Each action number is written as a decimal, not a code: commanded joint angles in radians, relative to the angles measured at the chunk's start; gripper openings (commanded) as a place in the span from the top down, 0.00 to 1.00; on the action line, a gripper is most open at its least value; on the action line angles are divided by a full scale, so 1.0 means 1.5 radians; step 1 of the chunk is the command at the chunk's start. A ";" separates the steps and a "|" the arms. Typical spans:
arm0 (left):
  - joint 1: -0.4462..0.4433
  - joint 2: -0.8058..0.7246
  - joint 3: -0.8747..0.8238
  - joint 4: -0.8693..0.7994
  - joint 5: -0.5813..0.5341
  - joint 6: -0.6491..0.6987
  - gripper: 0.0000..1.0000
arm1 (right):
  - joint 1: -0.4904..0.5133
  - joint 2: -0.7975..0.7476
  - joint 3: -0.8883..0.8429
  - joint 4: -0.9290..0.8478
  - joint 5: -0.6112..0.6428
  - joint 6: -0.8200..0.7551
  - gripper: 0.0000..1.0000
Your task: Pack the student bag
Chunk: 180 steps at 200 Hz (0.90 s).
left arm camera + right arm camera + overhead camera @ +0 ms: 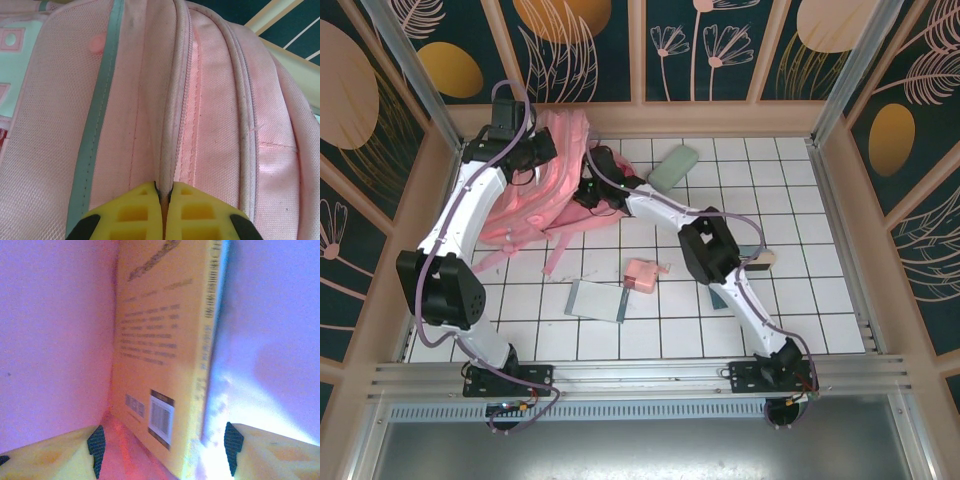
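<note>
A white tiled table (800,300) sits boxed in by dark teal wall panels (720,50) painted with pale leaves and orange discs, framed in peach-coloured posts. The student bag (545,190), pink and slumped, lies at the table's far left corner. Just right of the bag's lower end lie a small pink pouch (642,274) and a flat grey-blue folder (596,300). A pale green case (673,168) rests to the right of the bag's top, apart from it.

The left gripper (163,192) sits on the bag's upper edge, beside the zip. Its yellow fingers are pressed together on a raised ridge of the pink fabric.

The right gripper (162,447) reaches into the bag from the bag's right side, with pink lining on both sides of it. Its jaws are spread wide. A yellow book (160,330) stands between them inside the bag, barcode toward the camera, and neither pad appears to touch its covers.
</note>
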 commanded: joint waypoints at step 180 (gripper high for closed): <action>-0.001 -0.042 -0.244 0.182 0.105 0.007 0.98 | 0.047 -0.471 -0.586 -0.073 0.136 -0.232 0.42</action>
